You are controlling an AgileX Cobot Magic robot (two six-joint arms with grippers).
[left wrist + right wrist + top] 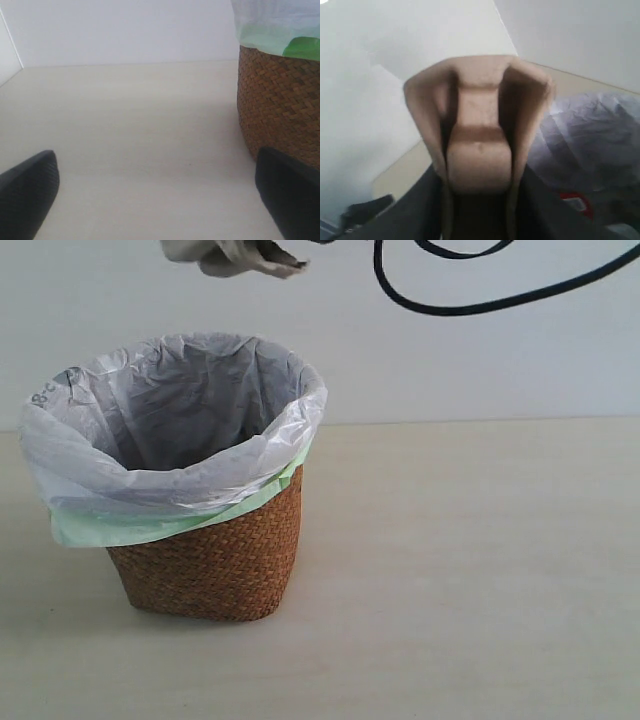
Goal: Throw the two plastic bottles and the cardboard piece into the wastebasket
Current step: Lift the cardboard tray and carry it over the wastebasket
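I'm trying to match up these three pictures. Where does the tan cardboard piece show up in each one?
Exterior view: the cardboard piece is at the top edge, above the wastebasket.
Left wrist view: not in it.
Right wrist view: the cardboard piece fills the middle, close to the camera.
Shared landmark: the wastebasket, seen in all three views.

Bright, soft, even light, with a faint shadow under the wastebasket [215, 570]. The cardboard piece [477, 150] is blurred and out of focus in the right wrist view.
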